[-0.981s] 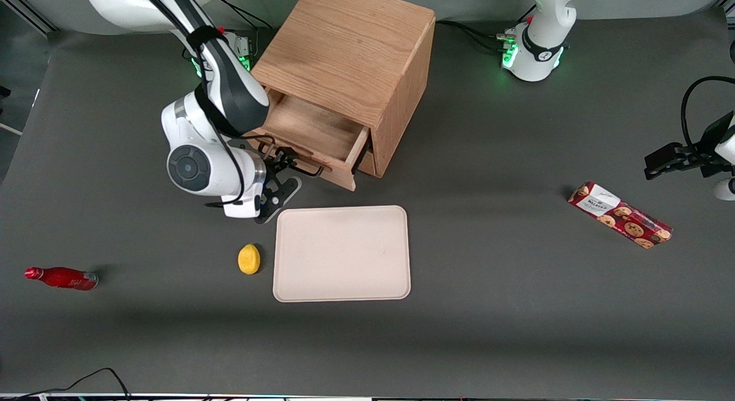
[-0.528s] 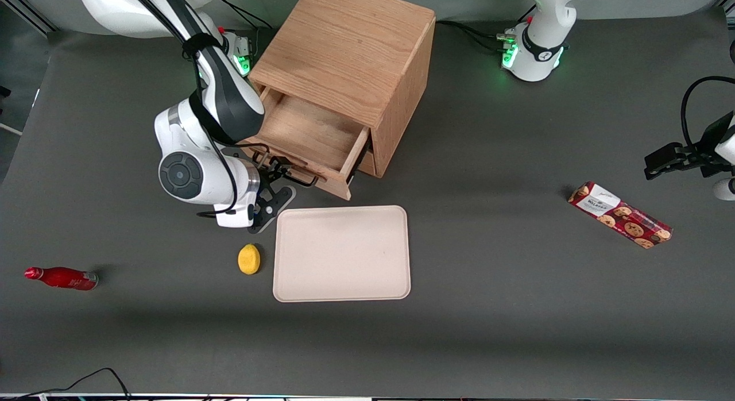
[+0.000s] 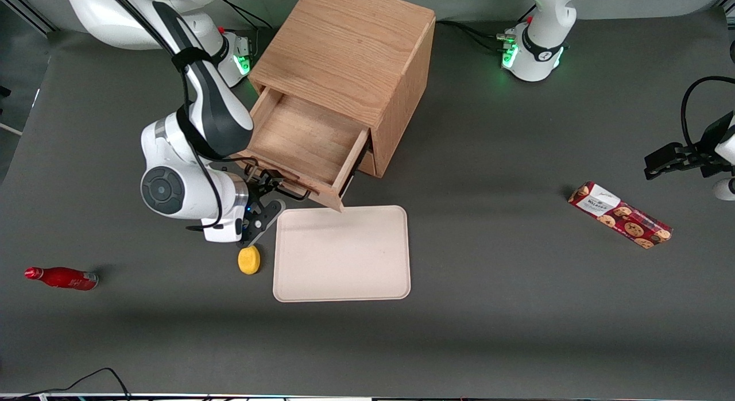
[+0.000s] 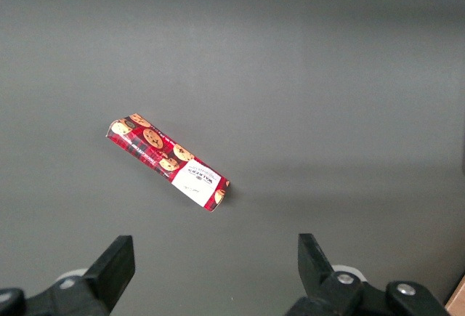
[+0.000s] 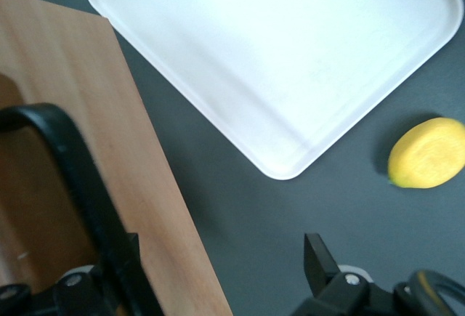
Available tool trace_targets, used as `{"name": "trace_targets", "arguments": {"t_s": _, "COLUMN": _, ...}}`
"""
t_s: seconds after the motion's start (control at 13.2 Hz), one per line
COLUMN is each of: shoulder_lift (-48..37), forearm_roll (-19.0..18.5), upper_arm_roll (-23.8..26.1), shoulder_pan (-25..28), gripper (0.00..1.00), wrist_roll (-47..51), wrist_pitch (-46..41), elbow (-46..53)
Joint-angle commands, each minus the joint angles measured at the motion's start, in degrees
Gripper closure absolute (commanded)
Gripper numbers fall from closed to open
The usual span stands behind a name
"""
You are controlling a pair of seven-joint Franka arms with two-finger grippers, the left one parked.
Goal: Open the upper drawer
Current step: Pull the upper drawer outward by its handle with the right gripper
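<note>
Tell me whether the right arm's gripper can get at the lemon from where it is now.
Probably yes. The gripper sits at the upper drawer's handle, and the lemon lies uncovered on the table beside the tray, just nearer the camera.

Your gripper [image 3: 265, 189] is drawing the upper drawer [image 3: 298, 145] further out of the cabinet [image 3: 350, 56] than a second ago, so more of its bare wooden floor is showing and its front corner is now reaching the rim of the cream tray [image 3: 342, 253]. The gripper is hooked on the black bar handle [image 3: 287, 185], travelling toward the front camera with it, and its wrist housing is now coming just above the yellow lemon [image 3: 248, 259], covering its upper edge
</note>
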Motion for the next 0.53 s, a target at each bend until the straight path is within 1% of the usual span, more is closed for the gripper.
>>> {"name": "trace_targets", "arguments": {"t_s": 0.0, "shoulder_lift": 1.26, "forearm_roll": -0.63, "upper_arm_roll": 0.93, "shoulder_pan": -1.80, "gripper": 0.00, "wrist_roll": -2.51, "wrist_pitch": -1.12, "elbow": 4.24}}
{"name": "trace_targets", "arguments": {"t_s": 0.15, "shoulder_lift": 1.43, "forearm_roll": -1.95, "upper_arm_roll": 1.01, "shoulder_pan": -2.51, "gripper": 0.00, "wrist_roll": -3.04, "wrist_pitch": -1.12, "elbow": 4.68}}
{"name": "trace_targets", "arguments": {"t_s": 0.45, "shoulder_lift": 1.79, "forearm_roll": -2.05, "upper_arm_roll": 0.93, "shoulder_pan": -2.86, "gripper": 0.00, "wrist_roll": -3.21, "wrist_pitch": -1.12, "elbow": 5.03}}
